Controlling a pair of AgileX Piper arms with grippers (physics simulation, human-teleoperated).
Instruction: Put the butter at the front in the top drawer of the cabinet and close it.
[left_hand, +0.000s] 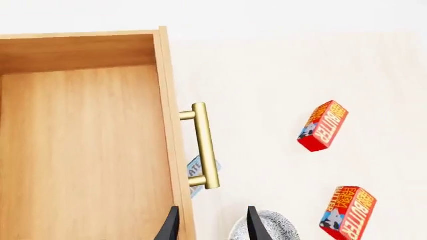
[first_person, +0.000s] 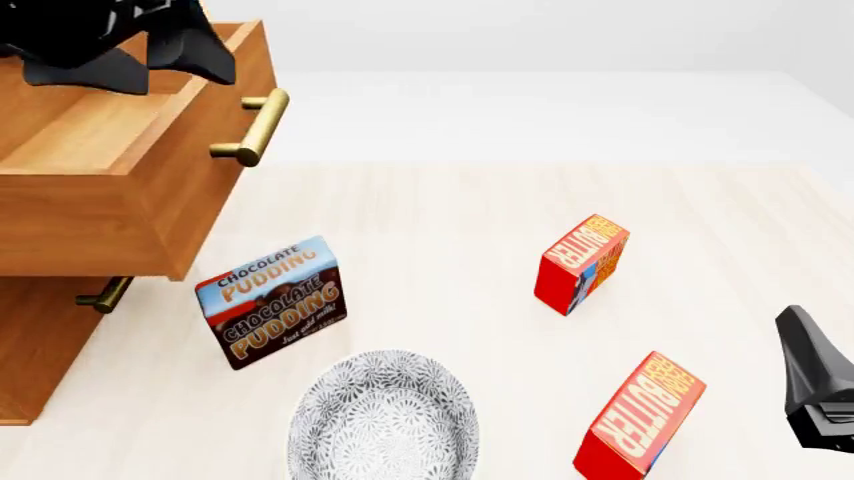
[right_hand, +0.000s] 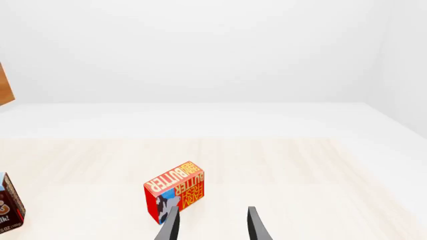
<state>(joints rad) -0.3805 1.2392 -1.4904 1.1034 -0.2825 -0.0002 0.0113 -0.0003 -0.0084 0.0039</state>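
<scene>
The front butter (first_person: 638, 415) lies on the table near its front edge, right of the plate; in the left wrist view it is the butter (left_hand: 348, 212) nearest the plate. The top drawer (first_person: 120, 190) of the cabinet (first_person: 34, 350) stands pulled out and empty (left_hand: 87, 150), its brass handle (left_hand: 205, 145) facing the table. My left gripper (left_hand: 212, 227) hangs open above the drawer's front (first_person: 134, 40), holding nothing. My right gripper (right_hand: 212, 227) is open at the table's right (first_person: 801, 340), right of the front butter and apart from it.
A second butter box (first_person: 581, 262) (left_hand: 323, 126) (right_hand: 175, 192) lies farther back. The chocolate pudding box (first_person: 271, 300) stands in front of the cabinet below the open drawer. A patterned plate (first_person: 384, 415) sits near the front. A lower drawer handle (first_person: 104, 293) shows under the open drawer.
</scene>
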